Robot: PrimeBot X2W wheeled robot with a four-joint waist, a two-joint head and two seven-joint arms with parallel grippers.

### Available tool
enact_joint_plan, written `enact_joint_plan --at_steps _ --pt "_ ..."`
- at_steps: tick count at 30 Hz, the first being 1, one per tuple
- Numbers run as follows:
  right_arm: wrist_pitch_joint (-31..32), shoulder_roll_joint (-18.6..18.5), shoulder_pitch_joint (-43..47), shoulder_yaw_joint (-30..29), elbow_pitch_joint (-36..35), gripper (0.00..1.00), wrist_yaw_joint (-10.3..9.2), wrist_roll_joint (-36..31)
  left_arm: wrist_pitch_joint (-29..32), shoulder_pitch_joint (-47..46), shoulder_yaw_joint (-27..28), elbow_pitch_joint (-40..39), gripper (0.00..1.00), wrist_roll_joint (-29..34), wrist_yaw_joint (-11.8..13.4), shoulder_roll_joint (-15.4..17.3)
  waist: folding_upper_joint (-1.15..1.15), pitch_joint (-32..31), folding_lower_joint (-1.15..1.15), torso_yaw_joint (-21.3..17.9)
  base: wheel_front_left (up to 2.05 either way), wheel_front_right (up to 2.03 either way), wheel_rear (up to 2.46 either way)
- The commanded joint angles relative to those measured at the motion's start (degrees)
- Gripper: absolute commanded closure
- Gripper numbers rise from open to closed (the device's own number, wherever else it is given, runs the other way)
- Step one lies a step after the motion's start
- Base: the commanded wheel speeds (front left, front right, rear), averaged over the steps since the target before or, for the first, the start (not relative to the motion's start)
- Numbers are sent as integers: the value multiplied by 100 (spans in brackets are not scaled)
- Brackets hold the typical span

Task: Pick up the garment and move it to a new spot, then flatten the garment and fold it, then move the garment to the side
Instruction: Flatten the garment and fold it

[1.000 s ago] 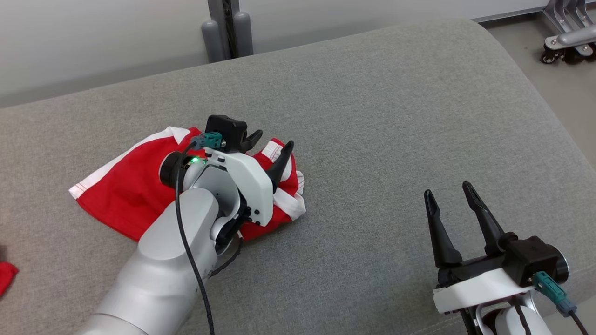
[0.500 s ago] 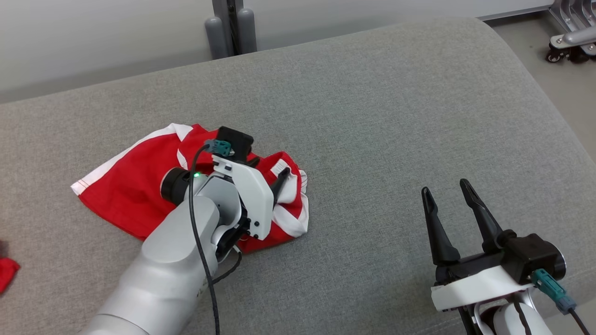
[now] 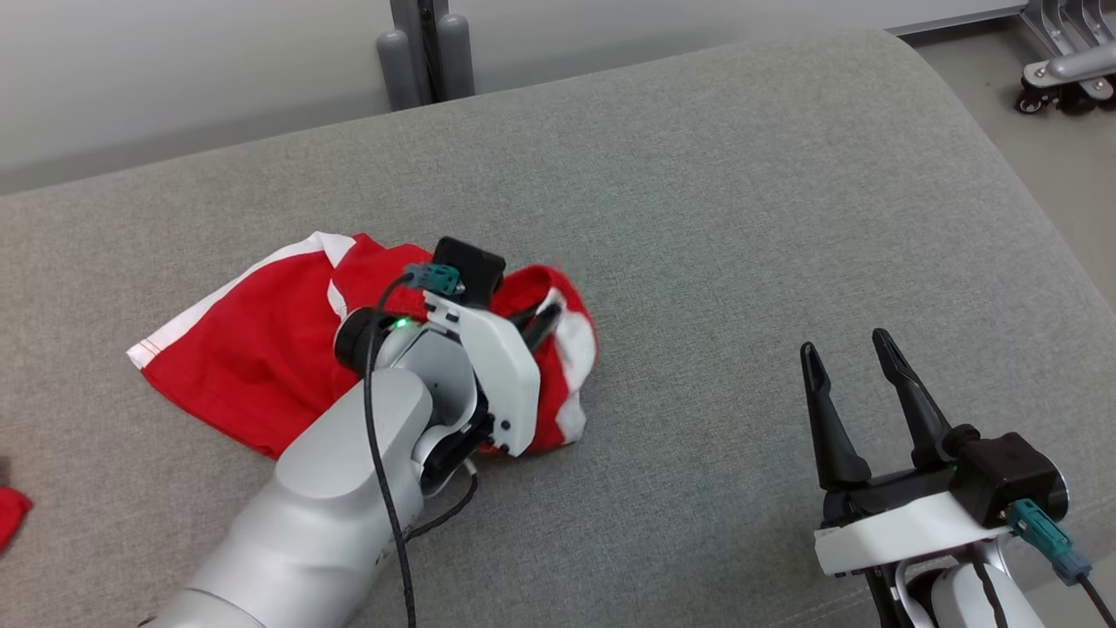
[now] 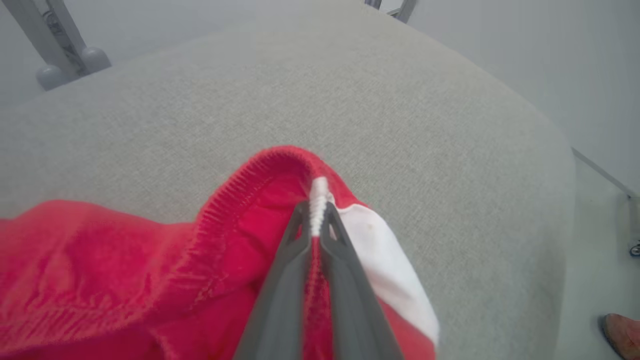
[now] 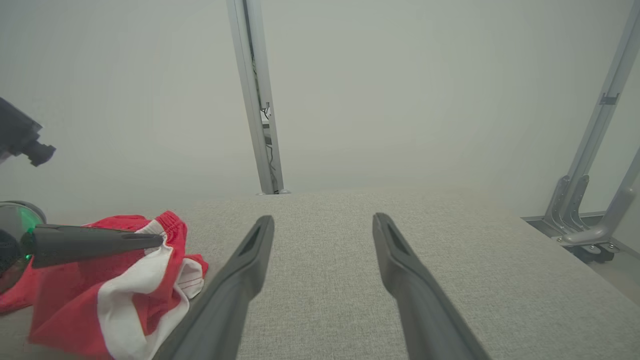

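Observation:
The garment (image 3: 253,349) is red with white stripes and lies crumpled on the grey cushion (image 3: 715,227), left of centre. My left gripper (image 3: 547,314) is shut on its ribbed waistband at the garment's right end. In the left wrist view the two fingers pinch the red-and-white hem (image 4: 316,200) of the garment (image 4: 125,280). My right gripper (image 3: 853,349) stands open at the lower right, well clear of the cloth, fingers pointing away over bare cushion. The right wrist view shows the garment (image 5: 115,285) at its left with the left gripper (image 5: 159,240) on it.
The cushion's rounded right edge (image 3: 1037,218) drops to the floor. A wheeled metal frame (image 3: 1059,78) stands at the far right. A grey post (image 3: 425,52) rises behind the cushion. A scrap of red cloth (image 3: 10,515) lies at the left edge. A shoe (image 4: 620,332) shows on the floor.
My left gripper came down onto the garment's right end and closed on the waistband. The right gripper kept still.

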Motion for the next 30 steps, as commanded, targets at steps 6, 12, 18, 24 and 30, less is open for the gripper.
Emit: enact_joint_plan --at_steps 6,12,18,24,30 --pt "-35 -27 42 -1 35 0 1 57 -417 -339 374 -719 100 -863 -22 -50 0 -171 0 22 0 0 0" --pt "-35 -28 112 -59 60 0 1 38 -430 -900 949 -1556 100 -2094 -22 -97 0 -411 0 -30 0 0 0" --pt "-35 -27 186 -115 58 0 1 36 -477 -1275 1401 -1703 100 -2765 72 -146 0 -531 0 -63 0 0 0" --pt "-35 -26 234 -170 -32 0 1 133 -509 -494 1365 -1758 100 -2846 222 180 0 -456 0 -5 0 0 0" --pt "-35 -27 245 -299 -81 0 1 116 -998 796 1401 -1593 100 -2820 224 638 0 -238 0 245 0 0 0"
